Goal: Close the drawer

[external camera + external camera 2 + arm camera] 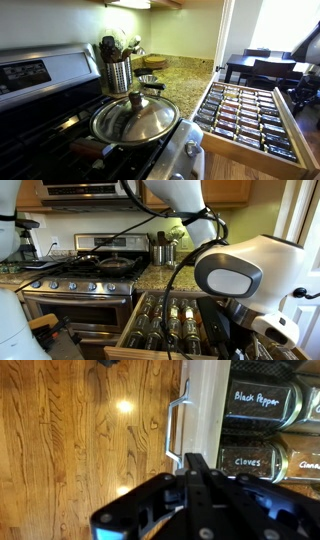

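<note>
The drawer (250, 115) stands pulled out from the counter, its tiers filled with rows of gold-lidded spice jars; it also shows in an exterior view (165, 322). In the wrist view I see its pale front panel (205, 405), its metal handle (176, 425), and jars labelled Black Pepper (258, 402) and Cloves (245, 460). My gripper (196, 460) has its two black fingers pressed together, with the tips at the top edge of the front panel beside the handle. Nothing is between the fingers. The arm (235, 275) hides the drawer's right part.
A steel stove (85, 280) stands beside the drawer, with a lidded pan (135, 118) on a burner. A utensil holder (118, 72) is on the granite counter (185, 85). Wood floor (80, 430) lies in front of the drawer. A dark dining table (262, 66) stands behind.
</note>
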Controlling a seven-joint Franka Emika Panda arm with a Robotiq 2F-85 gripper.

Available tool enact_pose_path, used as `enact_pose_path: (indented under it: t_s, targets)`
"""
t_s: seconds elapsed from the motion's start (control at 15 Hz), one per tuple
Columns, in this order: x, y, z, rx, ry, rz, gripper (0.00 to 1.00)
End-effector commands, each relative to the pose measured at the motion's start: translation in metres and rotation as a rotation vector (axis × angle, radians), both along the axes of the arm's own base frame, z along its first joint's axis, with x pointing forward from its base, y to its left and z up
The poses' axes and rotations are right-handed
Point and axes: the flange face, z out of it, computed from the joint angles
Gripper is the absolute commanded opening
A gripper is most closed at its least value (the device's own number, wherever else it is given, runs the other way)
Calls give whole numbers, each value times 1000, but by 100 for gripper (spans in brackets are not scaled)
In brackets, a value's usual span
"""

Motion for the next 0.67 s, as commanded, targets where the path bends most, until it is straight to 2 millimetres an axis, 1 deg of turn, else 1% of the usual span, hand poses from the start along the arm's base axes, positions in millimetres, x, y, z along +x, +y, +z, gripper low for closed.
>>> enact_pose_path:
  t_s: [0.0, 0.13, 0.33, 0.6]
  targets:
    - [0, -5, -15, -18, 27, -34, 0]
    - [0, -5, -24, -16, 42, -39, 3]
    - [5, -4, -34, -7, 54, -49, 2]
    - [21, 0, -42, 6, 31, -37, 2]
